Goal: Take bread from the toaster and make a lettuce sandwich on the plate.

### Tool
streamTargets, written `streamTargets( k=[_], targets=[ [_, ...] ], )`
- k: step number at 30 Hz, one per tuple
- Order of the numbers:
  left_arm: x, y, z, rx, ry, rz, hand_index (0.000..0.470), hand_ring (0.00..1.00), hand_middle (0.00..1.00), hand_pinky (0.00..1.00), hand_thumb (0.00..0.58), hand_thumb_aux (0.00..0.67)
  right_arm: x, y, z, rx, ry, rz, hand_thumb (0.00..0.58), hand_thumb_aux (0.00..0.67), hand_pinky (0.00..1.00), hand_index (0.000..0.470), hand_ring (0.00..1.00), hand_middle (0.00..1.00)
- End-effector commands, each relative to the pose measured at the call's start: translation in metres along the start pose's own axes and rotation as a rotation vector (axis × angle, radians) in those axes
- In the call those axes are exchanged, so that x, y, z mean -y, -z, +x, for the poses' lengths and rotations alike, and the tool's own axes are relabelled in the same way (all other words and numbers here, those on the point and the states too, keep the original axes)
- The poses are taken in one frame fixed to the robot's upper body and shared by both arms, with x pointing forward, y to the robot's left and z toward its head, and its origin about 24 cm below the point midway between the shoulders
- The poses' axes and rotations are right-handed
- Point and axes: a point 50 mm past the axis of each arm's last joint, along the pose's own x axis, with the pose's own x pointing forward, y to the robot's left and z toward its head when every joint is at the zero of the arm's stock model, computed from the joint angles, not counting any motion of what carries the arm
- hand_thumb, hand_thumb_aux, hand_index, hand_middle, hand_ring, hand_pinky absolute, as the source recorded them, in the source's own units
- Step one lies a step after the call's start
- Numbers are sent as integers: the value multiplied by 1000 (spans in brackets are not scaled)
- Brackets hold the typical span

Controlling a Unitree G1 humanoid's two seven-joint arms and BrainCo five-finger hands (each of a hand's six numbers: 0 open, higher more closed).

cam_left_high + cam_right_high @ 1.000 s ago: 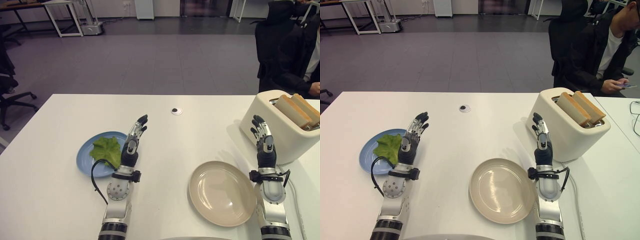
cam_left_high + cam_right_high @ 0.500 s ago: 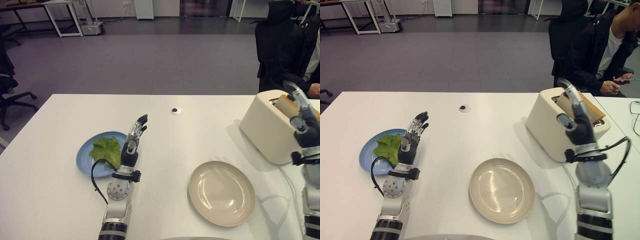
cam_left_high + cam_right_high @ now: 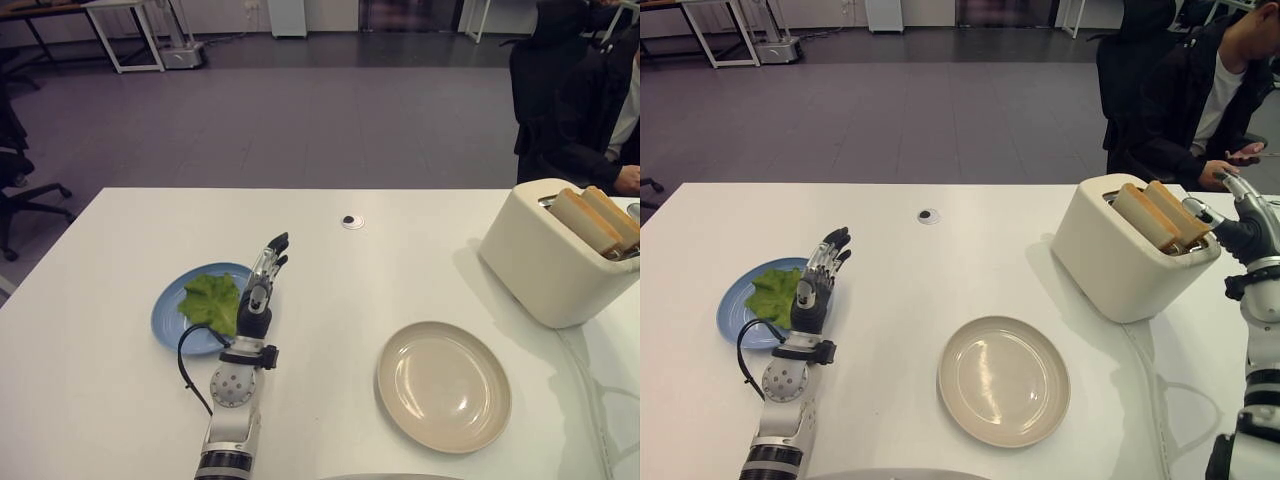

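Observation:
A cream toaster (image 3: 1123, 262) stands at the table's right with two bread slices (image 3: 1161, 216) sticking up from its slots. My right hand (image 3: 1243, 228) is raised just right of the toaster's top, fingers spread, holding nothing, a little apart from the bread. A beige plate (image 3: 1004, 379) lies bare in front of the toaster. On the left, a green lettuce leaf (image 3: 213, 298) rests on a blue plate (image 3: 168, 325). My left hand (image 3: 259, 292) is held open above the table at that plate's right edge, beside the lettuce.
A small black-and-white disc (image 3: 352, 221) sits near the table's far edge. A white cable (image 3: 1152, 385) runs from the toaster along the table's right side. Bare tabletop lies between the two plates.
My right hand rose a little from above the table beside the beige plate, passed in front of the toaster, and now hangs to the right of its top. The left hand shifted slightly left.

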Motion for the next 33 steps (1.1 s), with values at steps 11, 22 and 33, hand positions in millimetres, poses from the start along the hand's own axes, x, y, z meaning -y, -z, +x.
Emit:
streamTargets(
  k=[11,22,33],
  targets=[
    [-2,0,-3,-7,-12,7,0,0,0,0,0,0,-11,16,7,-73,-53,-28,480,391,0,275,0,0],
    [-4,0,-3,-5,-14,11,0,0,0,0,0,0,-4,-12,17,93,0,66,580,670,0,470,0,0],
    [0,2,1,0,-10,5,0,0,0,0,0,0,55,-65,20,385,324,313,580,670,0,470,0,0]
  ],
)
